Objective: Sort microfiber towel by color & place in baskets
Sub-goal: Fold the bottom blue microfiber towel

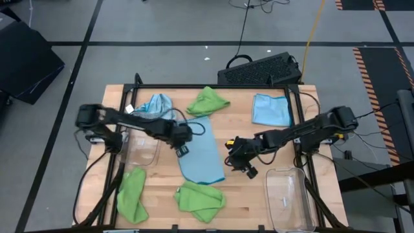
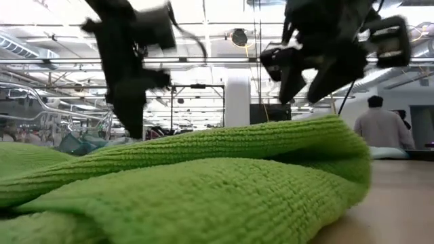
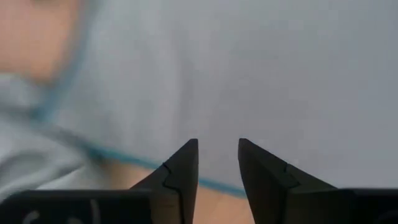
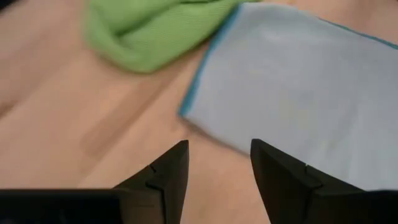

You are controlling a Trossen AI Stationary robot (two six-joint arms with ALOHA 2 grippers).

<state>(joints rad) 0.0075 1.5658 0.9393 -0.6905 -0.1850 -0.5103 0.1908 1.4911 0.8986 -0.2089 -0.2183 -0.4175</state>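
A light blue towel [image 1: 200, 155] lies spread flat mid-table. My left gripper [image 1: 182, 147] hovers open over its left edge, and the left wrist view shows the blue towel [image 3: 261, 74] beneath the open left gripper [image 3: 217, 144]. My right gripper [image 1: 236, 158] stands open just off the towel's right side, above bare wood near the towel's corner [image 4: 186, 112]. A crumpled blue towel [image 1: 155, 103] and a folded blue one [image 1: 270, 110] lie at the back. Green towels lie at the back [image 1: 208, 101], front left [image 1: 132, 194] and front middle [image 1: 200, 197]. Clear baskets stand at the left [image 1: 139, 149] and front right [image 1: 288, 197].
A black perforated crate [image 1: 259, 70] sits behind the table's far edge. In the low view a green towel [image 2: 203, 183] fills the foreground, and a person [image 2: 380, 125] stands in the room beyond. Bare wood [image 1: 259, 142] shows between the spread towel and the right basket.
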